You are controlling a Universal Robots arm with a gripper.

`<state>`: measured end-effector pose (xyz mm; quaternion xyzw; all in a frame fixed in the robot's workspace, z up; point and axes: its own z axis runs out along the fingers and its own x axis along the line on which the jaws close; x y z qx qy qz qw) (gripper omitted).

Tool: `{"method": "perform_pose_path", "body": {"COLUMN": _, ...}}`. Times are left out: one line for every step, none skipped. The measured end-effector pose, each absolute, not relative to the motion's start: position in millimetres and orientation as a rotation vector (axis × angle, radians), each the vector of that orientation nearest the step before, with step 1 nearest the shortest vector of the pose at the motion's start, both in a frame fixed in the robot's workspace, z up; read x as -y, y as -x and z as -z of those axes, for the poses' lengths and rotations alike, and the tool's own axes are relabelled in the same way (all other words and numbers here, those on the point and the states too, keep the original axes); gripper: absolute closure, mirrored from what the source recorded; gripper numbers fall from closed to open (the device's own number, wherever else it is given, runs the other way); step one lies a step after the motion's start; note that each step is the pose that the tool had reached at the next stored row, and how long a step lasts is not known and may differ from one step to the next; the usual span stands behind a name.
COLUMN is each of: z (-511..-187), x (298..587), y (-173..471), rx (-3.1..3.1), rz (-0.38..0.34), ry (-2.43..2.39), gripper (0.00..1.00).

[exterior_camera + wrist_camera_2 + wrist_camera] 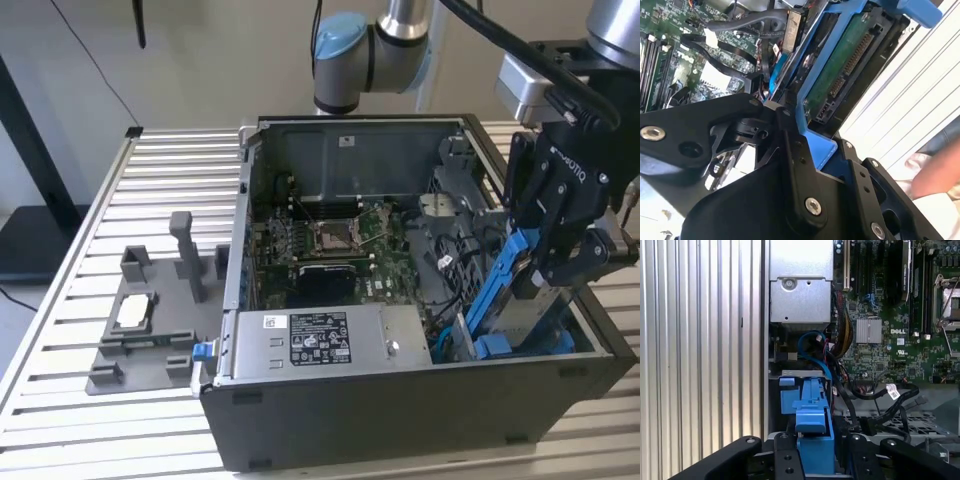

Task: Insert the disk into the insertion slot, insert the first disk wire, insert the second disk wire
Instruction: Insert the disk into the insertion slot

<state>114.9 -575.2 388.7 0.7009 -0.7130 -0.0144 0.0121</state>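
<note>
Clamping the disk [503, 300], the tool [545, 268] hangs near a labelled box [330, 340].

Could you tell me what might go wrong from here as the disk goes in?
The disk hangs tilted in the tool, so it might jam on entering. The blue cable and black cables lie close beside it and could get pinched. What looks like a person's hand is near the tool in the second wrist view.
</note>
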Motion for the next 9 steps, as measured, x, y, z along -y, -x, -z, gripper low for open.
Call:
{"method": "perform_pose_path", "body": {"z": -388.8, "x": 575.2, "y": -114.7, "rx": 2.223, "rz": 0.045, "ry": -2.185, "gripper": 0.59}}
{"method": "perform_pose_path", "body": {"z": -388.8, "x": 575.2, "y": -114.6, "rx": 2.223, "rz": 0.045, "ry": -2.185, "gripper": 0.61}}
{"method": "perform_pose_path", "body": {"z": -388.7, "x": 575.2, "y": -114.5, "rx": 2.223, "rz": 0.045, "ry": -2.185, "gripper": 0.61}}
{"method": "perform_pose_path", "body": {"z": -388.7, "x": 575.2, "y": -114.4, "rx": 2.223, "rz": 0.045, "ry": -2.185, "gripper": 0.67}}
{"method": "perform_pose_path", "body": {"z": -388.7, "x": 575.2, "y": -114.2, "rx": 2.223, "rz": 0.045, "ry": -2.185, "gripper": 0.67}}
{"method": "perform_pose_path", "body": {"z": -388.7, "x": 575.2, "y": -113.8, "rx": 2.223, "rz": 0.045, "ry": -2.185, "gripper": 0.67}}
{"method": "perform_pose_path", "body": {"z": -388.8, "x": 575.2, "y": -113.3, "rx": 2.223, "rz": 0.045, "ry": -2.185, "gripper": 0.67}}
{"method": "perform_pose_path", "body": {"z": -388.8, "x": 575.2, "y": -112.8, "rx": 2.223, "rz": 0.045, "ry": -2.185, "gripper": 0.67}}
{"method": "perform_pose_path", "body": {"z": -388.8, "x": 575.2, "y": -112.3, "rx": 2.223, "rz": 0.045, "ry": -2.185, "gripper": 0.67}}
